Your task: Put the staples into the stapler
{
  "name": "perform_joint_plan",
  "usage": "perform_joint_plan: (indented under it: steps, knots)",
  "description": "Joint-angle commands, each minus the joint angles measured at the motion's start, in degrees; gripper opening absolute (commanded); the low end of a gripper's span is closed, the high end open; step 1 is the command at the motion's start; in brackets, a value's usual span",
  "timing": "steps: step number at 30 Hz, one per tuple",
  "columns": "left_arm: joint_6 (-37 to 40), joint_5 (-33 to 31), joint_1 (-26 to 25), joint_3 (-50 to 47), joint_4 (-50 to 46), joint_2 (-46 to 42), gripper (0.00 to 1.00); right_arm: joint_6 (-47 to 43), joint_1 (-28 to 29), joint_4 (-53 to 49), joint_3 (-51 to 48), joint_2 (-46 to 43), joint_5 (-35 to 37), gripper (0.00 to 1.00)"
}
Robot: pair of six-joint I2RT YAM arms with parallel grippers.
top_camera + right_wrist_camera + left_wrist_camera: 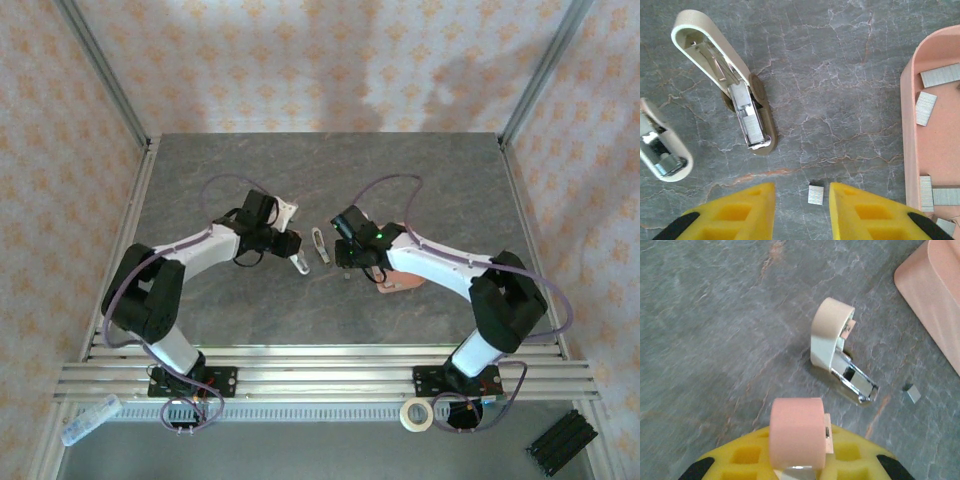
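Note:
My left gripper [797,442] is shut on a pink mini stapler [796,427], held just above the table; the same stapler [662,147] shows at the left edge of the right wrist view. A beige stapler [722,70] lies opened flat on the table, with a staple strip in its metal magazine [753,128]; it also appears as the stapler [320,245] between the two grippers. My right gripper [802,202] stands open, low over the table, its yellow fingers either side of one small silvery staple strip [815,194]. More staples [926,108] lie in the salmon-pink tray [906,125].
The tray [400,285] sits partly under my right arm. A tape roll [417,414] and a black part [562,442] lie in front of the rails at the right. A clear packet [90,418] lies at the front left. Metal frame posts stand at the far corners.

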Motion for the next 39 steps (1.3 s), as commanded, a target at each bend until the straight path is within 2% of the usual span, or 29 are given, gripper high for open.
perform_joint_plan:
  steps: [1,5,9,13,15,17,24,26,31,36,39]
  knots:
    - [3.9,-6.9,0.0,6.5,-20.4,-3.3,0.05,-0.4,-0.3,1.9,-0.5,-2.0,0.7,0.34]
    - [6.7,-19.5,-2.7,13.7,-37.2,-3.9,0.04,-0.4,-0.3,2.3,-0.6,-2.7,0.3,0.34]
    - [8.4,-38.7,-7.0,21.1,-50.9,-1.3,0.03,-0.7,-0.3,2.4,-1.2,-4.4,0.9,0.34]
    - [9.9,-59.2,-11.0,28.8,-64.4,5.9,0.03,-0.8,-0.3,2.5,-2.2,-6.3,1.2,0.34]
    - [10.0,-66.0,-11.7,30.9,-68.5,9.3,0.03,-0.8,-0.3,2.6,-2.8,-7.2,1.3,0.34]
    - [10.3,-68.6,-11.7,32.0,-69.4,10.9,0.03,-0.8,-0.2,2.5,-3.4,-8.1,1.4,0.34]
    - [11.4,-66.4,-12.6,35.5,-67.7,12.8,0.04,-0.2,-0.3,2.6,-5.7,-11.0,2.3,0.34]
    - [11.9,-61.8,-12.6,34.5,-64.8,12.4,0.05,-0.1,-0.3,2.9,-5.8,-11.0,2.0,0.35]
    - [9.5,-43.1,-10.9,30.3,-53.5,6.2,0.06,0.1,-0.3,7.9,-8.2,-12.4,-1.5,0.35]
    - [6.7,-34.9,-7.9,26.8,-48.3,1.3,0.06,-0.2,-0.3,11.3,-10.0,-14.4,-2.6,0.37]
    - [6.0,-27.7,-4.9,22.0,-41.8,-3.1,0.06,-0.2,-0.3,12.4,-10.8,-15.1,-2.7,0.37]
